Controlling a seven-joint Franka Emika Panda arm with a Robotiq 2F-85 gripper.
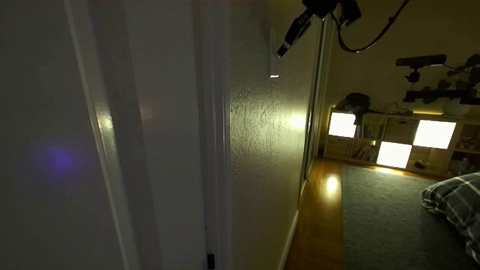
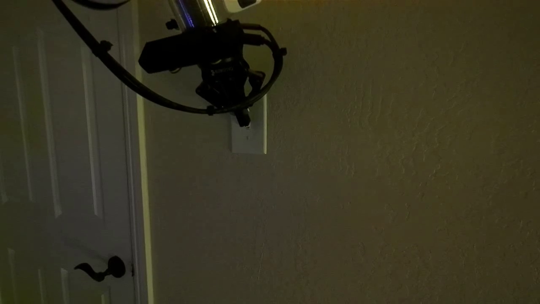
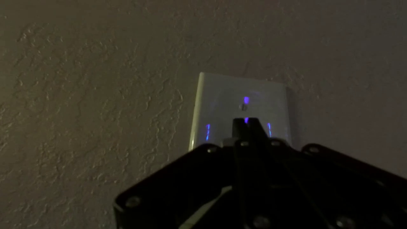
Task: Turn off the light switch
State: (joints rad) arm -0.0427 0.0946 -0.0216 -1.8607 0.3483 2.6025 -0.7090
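Note:
The light switch is a white rectangular wall plate. It shows as a narrow pale strip (image 1: 273, 69) in an exterior view, its lower part is visible in an exterior view (image 2: 249, 145), and one end shows in the wrist view (image 3: 219, 95). My gripper (image 3: 246, 121) is shut, its fingertips together in front of the plate just beside a screw. The tips (image 1: 280, 53) also sit at the plate in an exterior view, pointing obliquely downward (image 2: 243, 123). Contact with the plate cannot be told. The toggle is hidden behind the fingers.
A white door (image 2: 67, 169) with a dark handle (image 2: 114, 267) stands beside the switch wall. A cable (image 2: 156, 99) loops round the gripper. A shelf (image 1: 397, 131) with glowing cubes, a grey rug (image 1: 382, 221) and a bed (image 1: 457, 206) are farther off. The room is dim.

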